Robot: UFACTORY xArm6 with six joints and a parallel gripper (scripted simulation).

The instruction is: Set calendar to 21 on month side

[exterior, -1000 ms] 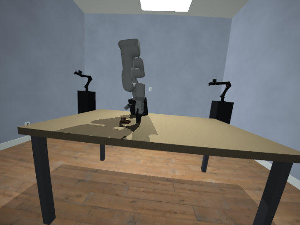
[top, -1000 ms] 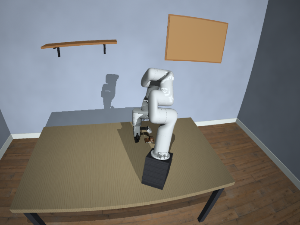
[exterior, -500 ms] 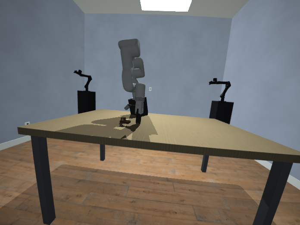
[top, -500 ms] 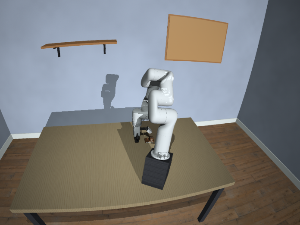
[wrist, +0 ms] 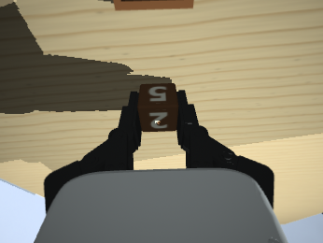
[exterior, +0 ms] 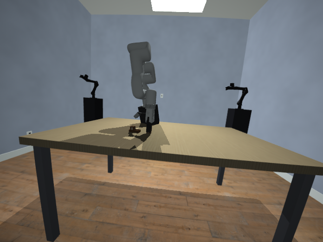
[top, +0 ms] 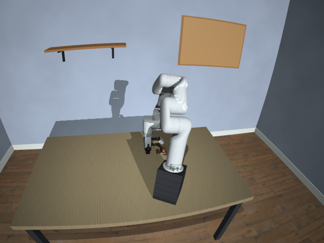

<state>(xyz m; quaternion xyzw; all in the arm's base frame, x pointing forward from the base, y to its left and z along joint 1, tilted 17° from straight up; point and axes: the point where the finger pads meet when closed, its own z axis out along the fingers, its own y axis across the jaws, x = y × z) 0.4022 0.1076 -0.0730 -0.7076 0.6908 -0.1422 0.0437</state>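
My gripper [wrist: 158,103] is shut on a brown number cube [wrist: 158,107]. In the wrist view the cube shows a white 5 on one face and a white 2 on the face toward the camera. The gripper [top: 148,150] hangs low over the table, just left of the small brown calendar tray [top: 160,150]. In the exterior view the gripper [exterior: 148,129] stands right of the tray [exterior: 133,130], which holds a cube. The tray's edge [wrist: 153,4] shows at the top of the wrist view, apart from the held cube.
The arm's black base block [top: 169,183] stands on the table near the tray. Two black robot arms on pedestals stand behind the table. The arm casts a broad shadow around the tray.
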